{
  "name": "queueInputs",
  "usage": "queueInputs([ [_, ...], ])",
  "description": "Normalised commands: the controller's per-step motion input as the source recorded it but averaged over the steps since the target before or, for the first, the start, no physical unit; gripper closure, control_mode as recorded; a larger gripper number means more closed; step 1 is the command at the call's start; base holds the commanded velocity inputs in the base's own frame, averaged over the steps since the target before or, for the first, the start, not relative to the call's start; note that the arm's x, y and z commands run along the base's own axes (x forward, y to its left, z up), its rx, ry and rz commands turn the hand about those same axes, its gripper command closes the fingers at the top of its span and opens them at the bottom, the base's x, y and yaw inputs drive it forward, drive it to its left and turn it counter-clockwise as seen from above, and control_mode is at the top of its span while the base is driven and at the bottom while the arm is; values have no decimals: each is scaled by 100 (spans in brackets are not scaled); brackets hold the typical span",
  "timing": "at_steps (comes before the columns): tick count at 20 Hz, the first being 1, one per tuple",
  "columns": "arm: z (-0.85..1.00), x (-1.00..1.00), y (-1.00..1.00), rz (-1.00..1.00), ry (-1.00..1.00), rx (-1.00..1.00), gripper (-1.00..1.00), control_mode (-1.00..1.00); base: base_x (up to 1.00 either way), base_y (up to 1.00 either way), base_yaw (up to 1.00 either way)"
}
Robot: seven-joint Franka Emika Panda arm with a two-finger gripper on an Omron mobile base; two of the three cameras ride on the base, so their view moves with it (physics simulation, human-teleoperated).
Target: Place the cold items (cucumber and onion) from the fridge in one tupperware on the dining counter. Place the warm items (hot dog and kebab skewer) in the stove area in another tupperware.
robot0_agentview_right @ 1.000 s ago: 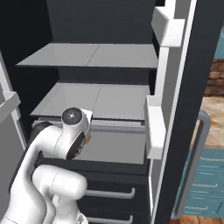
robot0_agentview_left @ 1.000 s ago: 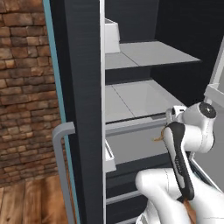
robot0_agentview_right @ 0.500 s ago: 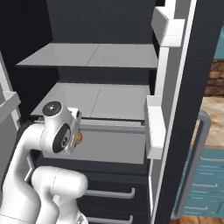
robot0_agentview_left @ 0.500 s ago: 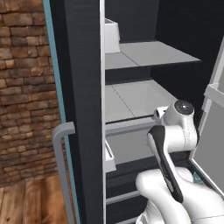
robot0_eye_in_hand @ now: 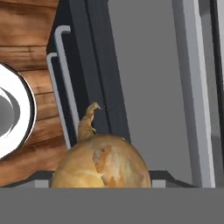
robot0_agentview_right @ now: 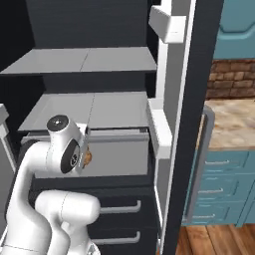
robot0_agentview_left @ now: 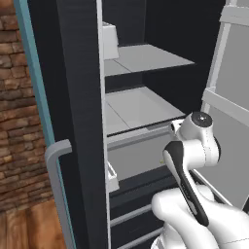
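A: When we look through the hand view, the onion sits at the bottom centre of the frame, very close to the camera, with its thin dry tip pointing up. Its lower part is cut off, so we cannot see the fingertips on its skin.

B: Is the gripper closed on it, then?

A: We believe yes. In the right base view a small tan spot shows at the hand, at centre left of the frame, just beside the dark wrist joint, so the onion is carried there. The jaws stand rather wide, and the bulb fills the space between them. The fingers themselves are hidden behind the white wrist.

B: And in the left base view?

A: There the arm rises from the lower right and covers its own hand. We cannot make out the onion or the fingers from that side.

B: Where is the fridge?

A: It takes the upper and middle part of both base views, with its doors standing open. We see grey shelves and a white door bin in the upper right of the right base view. A long silver handle shows at the lower left of the left base view. The far corners inside are too dark for us to read.
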Motion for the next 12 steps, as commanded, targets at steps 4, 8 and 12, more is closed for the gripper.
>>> queueInputs([
  [4, 0, 0, 0, 0, 0, 0, 100, 100, -50, 0, -53],
  [8, 0, 0, 0, 0, 0, 0, 100, 100, -57, 12, -62],
  [12, 0, 0, 0, 0, 0, 0, 100, 100, -69, 52, -70],
])
